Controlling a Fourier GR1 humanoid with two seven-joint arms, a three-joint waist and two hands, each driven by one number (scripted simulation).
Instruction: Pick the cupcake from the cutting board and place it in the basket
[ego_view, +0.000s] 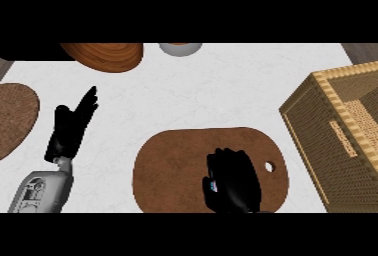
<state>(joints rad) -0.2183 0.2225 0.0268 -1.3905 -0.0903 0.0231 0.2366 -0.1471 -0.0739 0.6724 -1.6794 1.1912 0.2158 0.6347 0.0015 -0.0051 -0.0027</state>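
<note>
We see a white counter (221, 90). A brown cutting board (177, 165) lies low in the middle. Our right hand (232, 182) is over it, fingers curled down; a bit of blue and white peeks out at its left side, so the cupcake seems hidden inside. The basket (332, 125) sits at the right. Our left hand (74, 125) rests at the left, fingers straight. Two brown round boards and a grey bowl (180, 48) sit along the left and top.

The brown oval cutting board (177, 160) lies flat; the cupcake is hidden. The woven basket (325, 100) stands to its right.
</note>
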